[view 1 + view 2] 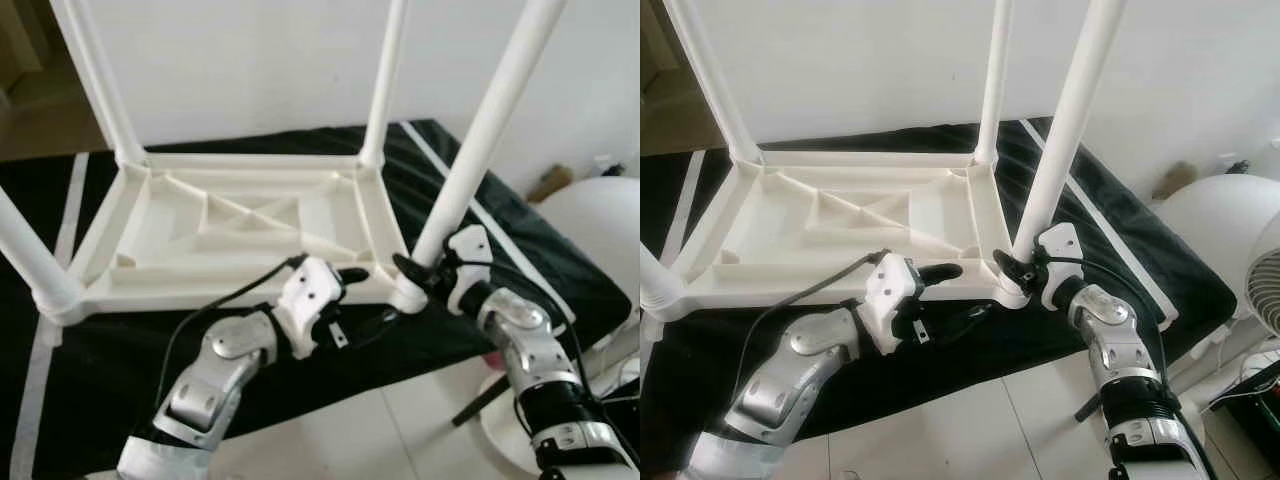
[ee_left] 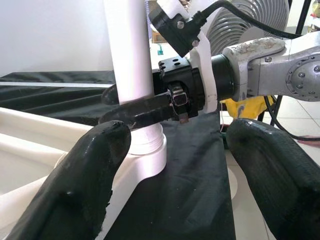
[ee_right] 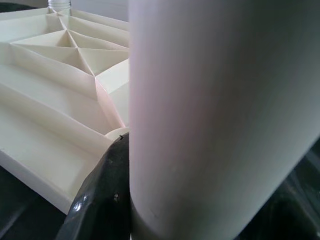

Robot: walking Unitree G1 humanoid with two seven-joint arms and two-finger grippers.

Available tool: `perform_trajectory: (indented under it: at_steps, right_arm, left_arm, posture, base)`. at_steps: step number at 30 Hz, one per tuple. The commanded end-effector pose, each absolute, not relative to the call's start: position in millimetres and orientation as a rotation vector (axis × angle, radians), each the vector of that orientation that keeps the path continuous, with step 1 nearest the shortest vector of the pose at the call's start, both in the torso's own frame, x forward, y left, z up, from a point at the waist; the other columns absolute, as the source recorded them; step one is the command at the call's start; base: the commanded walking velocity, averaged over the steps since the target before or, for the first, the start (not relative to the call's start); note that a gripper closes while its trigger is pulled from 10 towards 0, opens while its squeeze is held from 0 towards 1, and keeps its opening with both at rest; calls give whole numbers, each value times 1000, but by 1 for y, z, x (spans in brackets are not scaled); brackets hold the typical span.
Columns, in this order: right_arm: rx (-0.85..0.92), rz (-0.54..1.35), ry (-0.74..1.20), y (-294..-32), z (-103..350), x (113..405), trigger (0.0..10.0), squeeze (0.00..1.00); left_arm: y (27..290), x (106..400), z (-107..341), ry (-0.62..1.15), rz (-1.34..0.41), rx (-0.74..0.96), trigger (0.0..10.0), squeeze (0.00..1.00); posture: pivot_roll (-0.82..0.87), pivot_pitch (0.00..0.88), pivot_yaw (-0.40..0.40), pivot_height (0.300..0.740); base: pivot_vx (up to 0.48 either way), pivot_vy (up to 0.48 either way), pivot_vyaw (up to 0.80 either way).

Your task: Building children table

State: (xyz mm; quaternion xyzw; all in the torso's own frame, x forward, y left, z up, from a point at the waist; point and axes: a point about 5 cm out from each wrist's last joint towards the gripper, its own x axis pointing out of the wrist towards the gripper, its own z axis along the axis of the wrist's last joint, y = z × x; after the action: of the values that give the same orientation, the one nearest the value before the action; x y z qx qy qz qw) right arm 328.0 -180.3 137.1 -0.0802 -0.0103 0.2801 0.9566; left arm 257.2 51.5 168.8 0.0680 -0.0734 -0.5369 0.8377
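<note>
Evidently the last leg is being seated: the right gripper is pinching it just above the corner socket of the upturned table top, while the left gripper, jaws spread, is hovering just beside. Next probably comes twisting it home.

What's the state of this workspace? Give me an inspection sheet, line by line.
Surface: black cloth with white stripes.
Job's things: white tabletop lies upside down, four legs up; near right leg stands in its corner socket.
Clutter: nothing seen on the cloth.
End effectors: right end effector shut on the near right leg's base; left end effector open, at the tabletop's near edge.
Cables: black cable along the left arm.
Surroundings: white wall, tiled floor, fan to the right.
</note>
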Motion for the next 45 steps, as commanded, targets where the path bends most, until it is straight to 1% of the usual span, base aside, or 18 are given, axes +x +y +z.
perform_trajectory:
  at_steps: [1, 7, 10, 11, 14, 17, 18, 19, 22, 25, 27, 33, 41, 42, 45]
  right_arm:
    - [-139, 548, 34, -178, 124, 324, 10000, 0]
    - [-119, 397, 46, -166, 123, 323, 10000, 0]
    - [-106, 355, 56, -163, 122, 323, 10000, 0]
    - [-73, 289, 61, -160, 121, 323, 10000, 0]
    - [-56, 256, 65, -159, 121, 322, 10000, 0]
    - [-10, 123, 76, -156, 121, 320, 10000, 0]
    - [34, 42, 71, -153, 122, 318, 10000, 0]
    - [34, 42, 71, -153, 122, 318, 10000, 0]
    - [121, -153, 73, -141, 123, 313, 10000, 0]
    - [129, -179, 71, -136, 123, 311, 10000, 0]
    - [127, -170, 64, -126, 124, 308, 10000, 0]
    - [120, -186, 68, -130, 126, 307, 10000, 0]
    - [113, -218, 53, -129, 131, 304, 10000, 0]
    - [110, -212, 48, -130, 131, 304, 10000, 1000]
    - [108, -193, 31, -131, 134, 302, 10000, 1000]
  left_arm:
    - [49, 256, 169, -154, -1147, 140, 10000, 0]
    - [49, 255, 169, -149, -1151, 133, 10000, 0]
    - [49, 255, 169, -149, -1151, 135, 10000, 0]
    - [50, 255, 169, -148, -1151, 136, 10000, 0]
    - [50, 254, 169, -146, -1150, 133, 10000, 0]
    - [50, 254, 169, -143, -1149, 130, 10000, 0]
    - [50, 253, 169, -143, -1149, 130, 10000, 0]
    - [50, 253, 169, -143, -1149, 130, 10000, 0]
    - [48, 254, 170, -145, -1147, 124, 10000, 0]
    - [47, 254, 170, -147, -1146, 120, 10000, 0]
    - [46, 253, 171, -149, -1149, 114, 10000, 0]
    - [47, 254, 172, -147, -1153, 109, 10000, 0]
    - [47, 256, 173, -146, -1158, 112, 10000, 0]
    - [48, 257, 173, -146, -1158, 112, 10000, 0]
    - [49, 257, 174, -147, -1155, 111, 10000, 0]
  posture:
    - [-26, 2, -45, 740]
    - [-28, 11, -40, 740]
    - [-27, 15, -40, 740]
    - [-26, 16, -41, 740]
    - [-24, 18, -42, 740]
    - [-24, 22, -44, 740]
    - [-24, 24, -45, 740]
    - [-24, 24, -45, 740]
    - [-19, 25, -47, 740]
    - [-18, 25, -46, 740]
    - [-23, 26, -43, 740]
    - [-27, 28, -41, 740]
    - [-32, 29, -31, 740]
    - [-33, 30, -29, 740]
    - [-31, 33, -28, 740]
  base:
    - [0, 0, 0]
    - [0, 0, 0]
    - [0, 0, 0]
    - [0, 0, 0]
    - [0, 0, 0]
    - [0, 0, 0]
    - [0, 0, 0]
    - [0, 0, 0]
    - [0, 0, 0]
    - [0, 0, 0]
    - [0, 0, 0]
    - [0, 0, 0]
    - [0, 0, 0]
    - [0, 0, 0]
    - [0, 0, 0]
